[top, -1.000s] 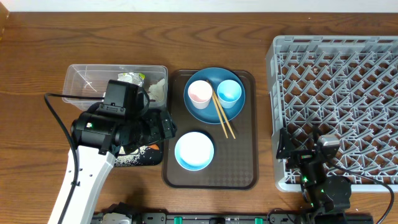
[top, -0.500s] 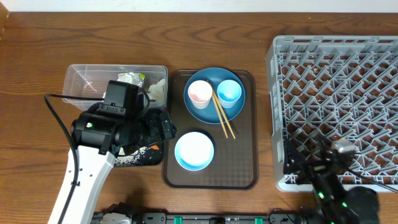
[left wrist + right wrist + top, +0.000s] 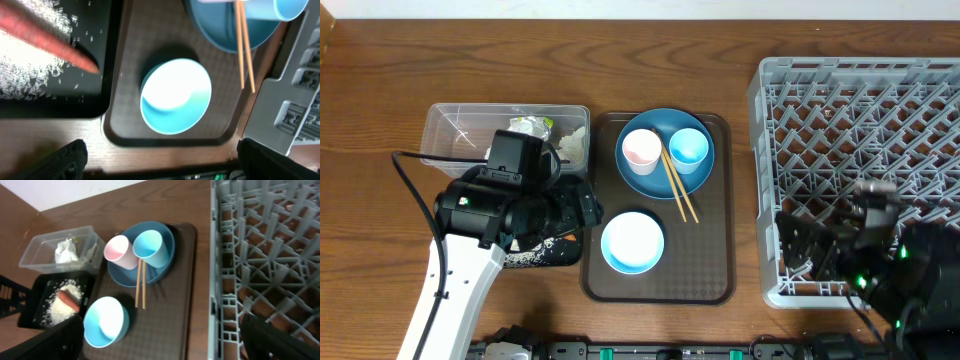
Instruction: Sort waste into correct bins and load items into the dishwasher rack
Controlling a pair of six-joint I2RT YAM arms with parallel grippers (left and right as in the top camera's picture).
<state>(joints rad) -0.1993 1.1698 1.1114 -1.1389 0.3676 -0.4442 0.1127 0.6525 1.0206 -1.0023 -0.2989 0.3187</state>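
- The left gripper (image 3: 160,162) hangs over the near edge of the black tray (image 3: 50,107) and the brown tray (image 3: 710,270), jaws spread wide and empty.
- The carrot (image 3: 50,42) and rice (image 3: 27,75) lie in the black tray.
- Napkins (image 3: 530,127) sit in the clear tub (image 3: 455,135).
- On the brown tray, the small bowl (image 3: 633,242) stands alone.
- The pink cup (image 3: 641,149), blue cup (image 3: 689,148) and 2 chopsticks (image 3: 676,185) share a blue plate (image 3: 665,118).
- The right gripper (image 3: 160,345) hovers at the rack's (image 3: 860,100) near-left corner, jaws wide apart, holding nothing.

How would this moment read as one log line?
left pincer open by black tray | right pincer open over rack | carrot, rice in black tray | napkins in tub
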